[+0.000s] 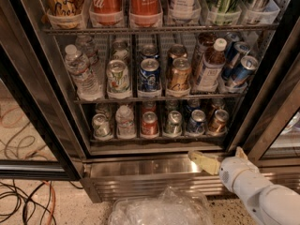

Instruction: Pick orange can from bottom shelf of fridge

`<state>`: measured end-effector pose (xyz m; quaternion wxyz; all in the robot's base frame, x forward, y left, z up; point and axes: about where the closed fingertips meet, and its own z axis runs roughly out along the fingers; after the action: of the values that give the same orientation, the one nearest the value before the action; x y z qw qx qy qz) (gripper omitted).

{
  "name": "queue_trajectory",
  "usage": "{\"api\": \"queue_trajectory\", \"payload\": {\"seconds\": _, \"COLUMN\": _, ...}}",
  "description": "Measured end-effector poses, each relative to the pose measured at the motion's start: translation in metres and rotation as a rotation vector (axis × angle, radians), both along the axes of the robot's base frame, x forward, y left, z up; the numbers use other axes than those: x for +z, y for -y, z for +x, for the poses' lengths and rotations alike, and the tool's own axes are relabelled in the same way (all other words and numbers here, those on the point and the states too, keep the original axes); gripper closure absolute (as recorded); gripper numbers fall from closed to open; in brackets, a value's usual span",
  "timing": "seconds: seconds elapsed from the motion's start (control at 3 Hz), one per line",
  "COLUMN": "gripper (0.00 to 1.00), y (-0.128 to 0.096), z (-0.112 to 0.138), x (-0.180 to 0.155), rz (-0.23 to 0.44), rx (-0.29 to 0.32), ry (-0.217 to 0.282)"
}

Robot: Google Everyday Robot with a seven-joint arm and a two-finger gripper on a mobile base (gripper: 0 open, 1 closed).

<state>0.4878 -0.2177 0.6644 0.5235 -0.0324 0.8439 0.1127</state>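
The orange can (218,121) stands at the right end of the bottom shelf (159,137) of the fridge (262,93), in a clear tray beside a blue can (196,122). A red can (150,124) stands mid-row on the same shelf. My gripper (218,154), on a white arm, is low at the right in front of the fridge's steel base, just below the orange can and apart from it. It is open and empty, with one yellowish finger (204,162) pointing left.
The rack above holds water bottles (83,71), a taller gold-amber can (179,74) and other drinks. A ribbed steel base (150,182) runs under the shelves. A crumpled clear plastic bag (159,210) lies on the floor. Cables (28,205) lie at the left. A black door frame (33,102) stands at the left.
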Motion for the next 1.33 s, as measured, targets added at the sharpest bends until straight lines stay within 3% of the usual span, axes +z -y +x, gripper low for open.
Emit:
{"api": "queue_trajectory", "payload": {"seconds": 0.67, "gripper": 0.0, "y": 0.004, "z": 0.007, "x": -0.007, "rz": 0.011, "rx": -0.037, "ry": 0.013}}
{"api": "queue_trajectory", "payload": {"seconds": 1.0, "gripper": 0.0, "y": -0.006, "z": 0.019, "x": -0.022, "rz": 0.003, "rx": -0.046, "ry": 0.066}}
{"api": "queue_trajectory", "payload": {"seconds": 1.33, "gripper": 0.0, "y": 0.004, "z": 0.04, "x": -0.041, "rz": 0.04, "rx": -0.121, "ry": 0.152}}
